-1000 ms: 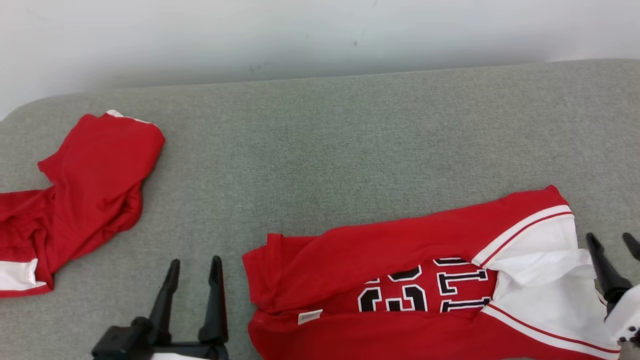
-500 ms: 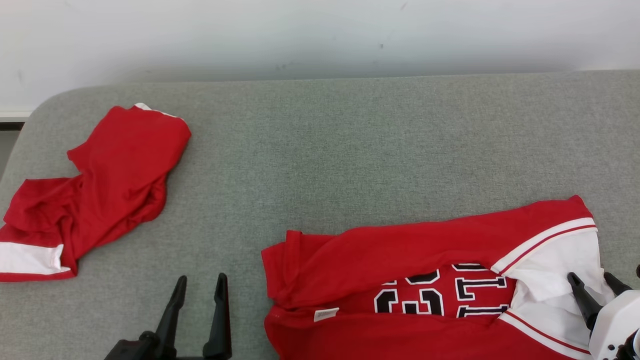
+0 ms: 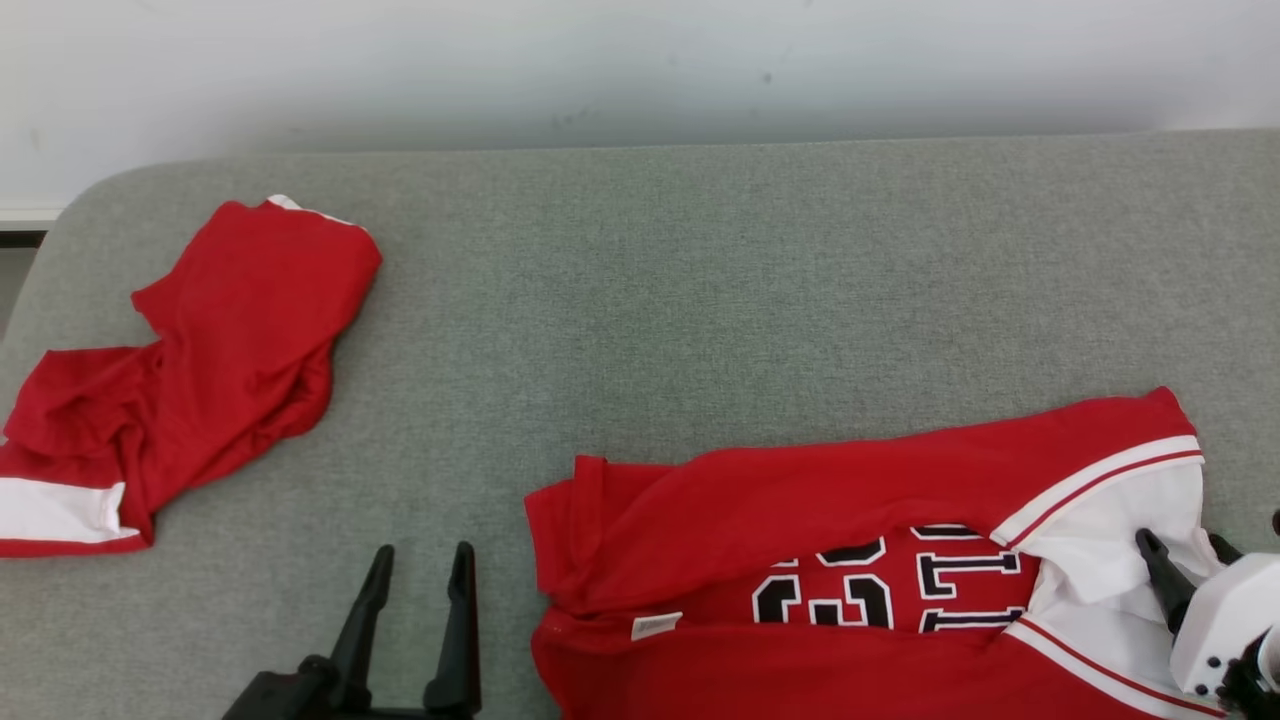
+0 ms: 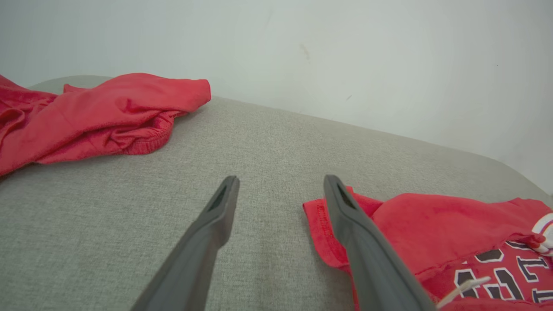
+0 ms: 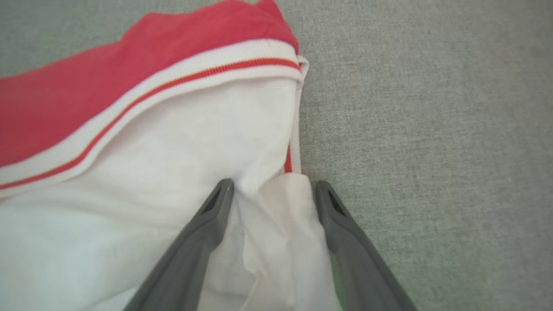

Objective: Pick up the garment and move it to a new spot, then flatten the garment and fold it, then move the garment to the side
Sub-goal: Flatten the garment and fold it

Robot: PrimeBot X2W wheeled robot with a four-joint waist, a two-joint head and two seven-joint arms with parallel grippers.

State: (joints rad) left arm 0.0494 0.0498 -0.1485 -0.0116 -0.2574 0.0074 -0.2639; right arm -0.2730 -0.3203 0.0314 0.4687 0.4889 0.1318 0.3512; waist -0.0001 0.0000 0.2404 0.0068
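The soft red fabric jersey with white striped panels and black block lettering point(image 3: 800, 500) lies loosely folded at the near right of the grey woven upholstered surface point(image 3: 700, 300). Its red upper layer drapes over part of the lettering; a small white label point(image 3: 655, 627) shows near its left end; the white panel bunches at its right end. It looks like light, limp cloth, so it will probably sag and slip from one loose hold; a firm pinch through the hemmed edge or striped band at each end should suit it best. The right gripper point(image 5: 274, 185) has its dark fingers spread wide, with a rumpled fold of white panel between them, not clamped. The left gripper point(image 3: 424, 550) is equally wide and empty, just beside the jersey's left edge. Well apart, at the far left, lies a second crumpled red garment point(image 3: 200, 350); a pale wall point(image 3: 600, 60) rises behind.
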